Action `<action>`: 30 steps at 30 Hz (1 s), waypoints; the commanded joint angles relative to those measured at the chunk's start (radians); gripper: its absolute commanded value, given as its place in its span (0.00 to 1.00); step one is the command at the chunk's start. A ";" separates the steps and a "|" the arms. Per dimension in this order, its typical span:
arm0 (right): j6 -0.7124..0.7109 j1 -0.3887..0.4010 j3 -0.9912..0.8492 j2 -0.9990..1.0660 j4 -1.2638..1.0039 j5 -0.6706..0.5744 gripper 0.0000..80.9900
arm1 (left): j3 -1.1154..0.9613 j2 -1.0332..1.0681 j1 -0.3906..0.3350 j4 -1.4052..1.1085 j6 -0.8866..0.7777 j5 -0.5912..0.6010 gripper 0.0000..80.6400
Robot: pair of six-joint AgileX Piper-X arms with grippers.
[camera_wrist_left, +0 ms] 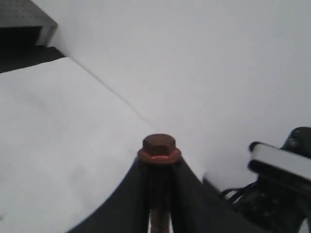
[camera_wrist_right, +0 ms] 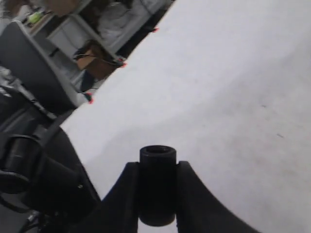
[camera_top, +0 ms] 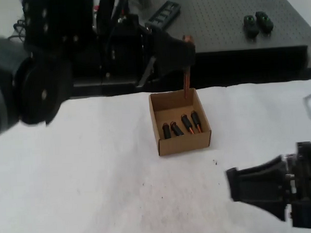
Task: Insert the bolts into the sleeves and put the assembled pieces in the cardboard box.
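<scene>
A copper bolt point(camera_wrist_left: 159, 150) with a hex flange head stands between the fingers of my left gripper point(camera_wrist_left: 159, 194), which is shut on its shank. In the high view the left gripper point(camera_top: 185, 55) holds the bolt point(camera_top: 187, 78) upright above the far wall of the cardboard box point(camera_top: 156, 128). Several assembled pieces point(camera_top: 182, 124) lie inside the box. My right gripper point(camera_wrist_right: 158, 194) is shut on a black sleeve point(camera_wrist_right: 157, 182), its open end facing away from the wrist. That right gripper point(camera_top: 234, 183) sits low over the white cloth at the front right.
White cloth point(camera_top: 95, 166) covers the bench. Behind it lies a dark perforated board point(camera_top: 228, 18) with two black-green parts point(camera_top: 258, 23) and a black tray point(camera_top: 163, 14). A large dark arm joint point(camera_top: 18, 84) blocks the left side of the high view.
</scene>
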 commanded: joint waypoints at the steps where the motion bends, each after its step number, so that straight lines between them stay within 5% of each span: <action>1: 0.009 -0.001 -0.002 -0.013 -0.034 -0.015 0.02 | 0.015 -0.015 0.002 -0.126 -0.099 0.032 0.01; 6: 0.053 0.083 -0.013 0.109 -0.276 0.104 0.02 | 0.037 -0.015 0.002 -0.203 -0.188 0.047 0.01; 16: -0.003 0.079 -0.030 0.095 -0.331 0.313 0.02 | 0.037 -0.015 0.004 -0.203 -0.179 0.006 0.01; 30: -0.017 0.076 -0.030 0.099 -0.398 0.380 0.02 | 0.037 -0.015 0.004 -0.203 -0.167 0.051 0.01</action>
